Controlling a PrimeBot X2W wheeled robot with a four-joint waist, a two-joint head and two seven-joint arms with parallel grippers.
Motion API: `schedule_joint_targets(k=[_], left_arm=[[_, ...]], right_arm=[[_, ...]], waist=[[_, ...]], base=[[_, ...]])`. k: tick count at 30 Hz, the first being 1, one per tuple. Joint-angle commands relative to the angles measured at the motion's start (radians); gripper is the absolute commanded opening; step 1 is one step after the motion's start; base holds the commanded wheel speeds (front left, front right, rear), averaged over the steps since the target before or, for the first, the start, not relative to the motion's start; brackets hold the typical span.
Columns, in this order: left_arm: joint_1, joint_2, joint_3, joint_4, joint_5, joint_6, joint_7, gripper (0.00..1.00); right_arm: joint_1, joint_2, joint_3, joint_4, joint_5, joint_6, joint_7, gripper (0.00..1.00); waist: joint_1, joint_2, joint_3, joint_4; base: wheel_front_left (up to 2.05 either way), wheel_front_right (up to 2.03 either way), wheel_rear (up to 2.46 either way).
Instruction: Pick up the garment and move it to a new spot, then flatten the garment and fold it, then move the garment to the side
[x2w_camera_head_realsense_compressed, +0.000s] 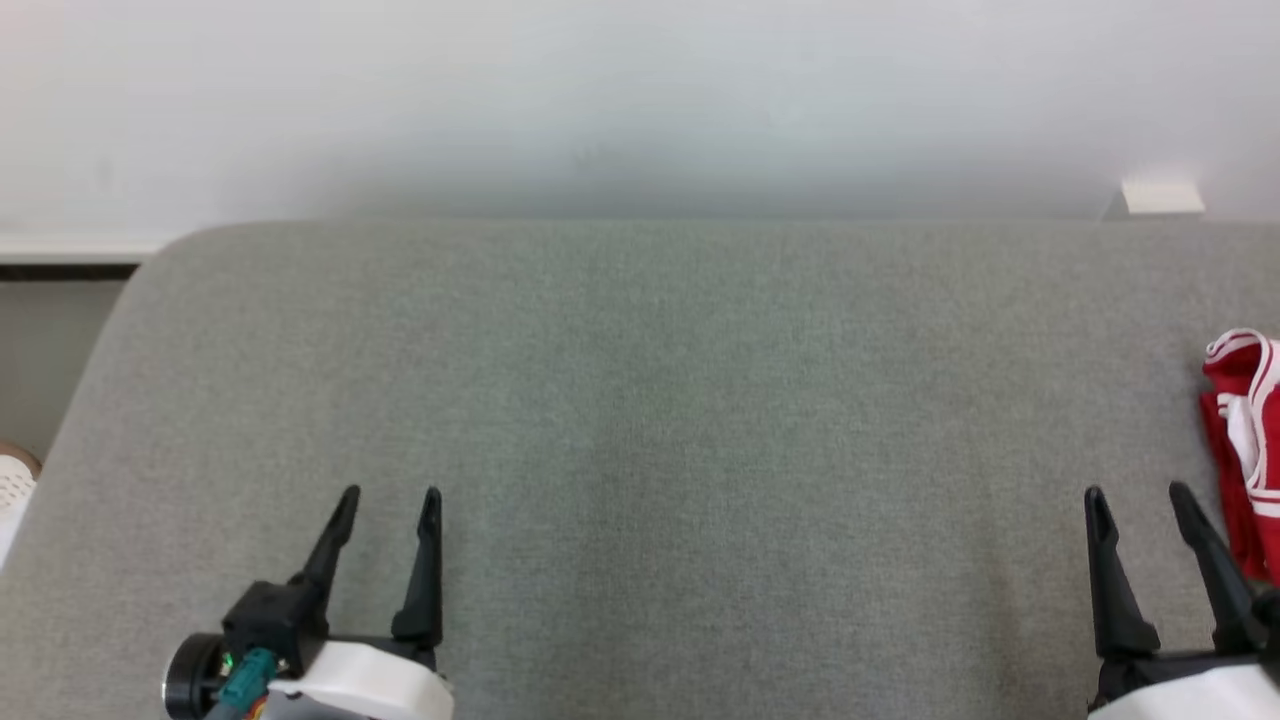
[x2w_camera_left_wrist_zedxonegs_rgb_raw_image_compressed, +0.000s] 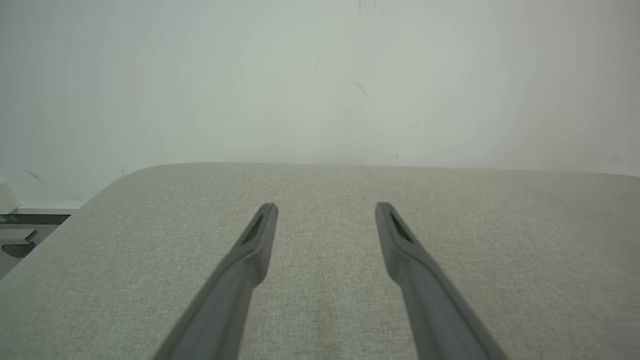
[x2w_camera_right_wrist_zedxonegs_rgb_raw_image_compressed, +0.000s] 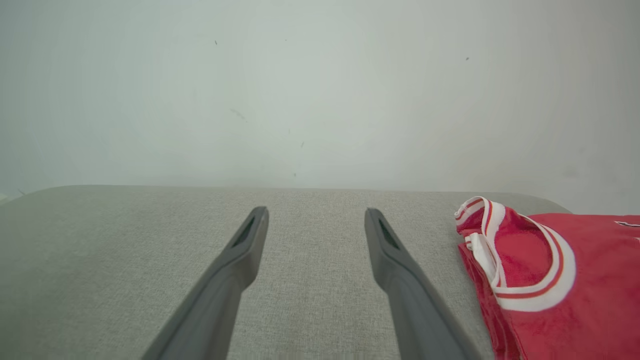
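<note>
A red garment with white and red striped trim lies folded at the right edge of the grey cushioned surface, cut off by the head view's border. In the right wrist view the garment sits just right of my right gripper, whose fingers stand apart with nothing between them. In the head view that right gripper is at the lower right, its right finger close beside the cloth. My left gripper is at the lower left, open and empty, also seen as the left gripper over bare fabric.
A pale wall rises behind the surface. A small white block sits at the far right behind the back edge. The surface's left corner is rounded, with a white perforated basket and floor beyond it.
</note>
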Motion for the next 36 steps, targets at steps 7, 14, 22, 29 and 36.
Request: schedule_joint_targets(k=[7,14,22,29,36], left_arm=[[0.053,0.001,-0.008,0.026,0.011,-0.014,-0.004,1.00],[0.062,0.004,-0.011,0.040,0.014,-0.016,-0.004,1.00],[0.050,0.007,-0.008,0.040,0.014,-0.012,-0.004,1.00],[0.043,0.003,-0.005,0.036,0.016,-0.015,-0.004,1.00],[0.040,0.000,-0.001,0.031,0.019,-0.016,-0.004,1.00]], right_arm=[[0.090,0.009,-0.007,-0.034,-0.013,-0.003,0.027,1.00],[0.121,0.011,-0.007,-0.056,-0.013,-0.003,0.039,1.00],[0.114,0.012,-0.001,-0.062,-0.008,-0.003,0.034,1.00],[0.107,0.012,-0.003,-0.059,-0.008,-0.003,0.028,1.00],[0.107,0.012,-0.007,-0.057,-0.006,-0.003,0.027,1.00]], waist=[[0.0002,0.0000,-0.071,-0.004],[0.0002,0.0000,-0.083,-0.005],[0.0002,0.0000,-0.066,-0.006],[0.0002,0.0000,-0.056,-0.004],[0.0002,0.0000,-0.051,-0.001]], base=[[0.00,0.00,0.00],[0.00,0.00,0.00],[0.00,0.00,0.00],[0.00,0.00,0.00],[0.00,0.00,0.00]])
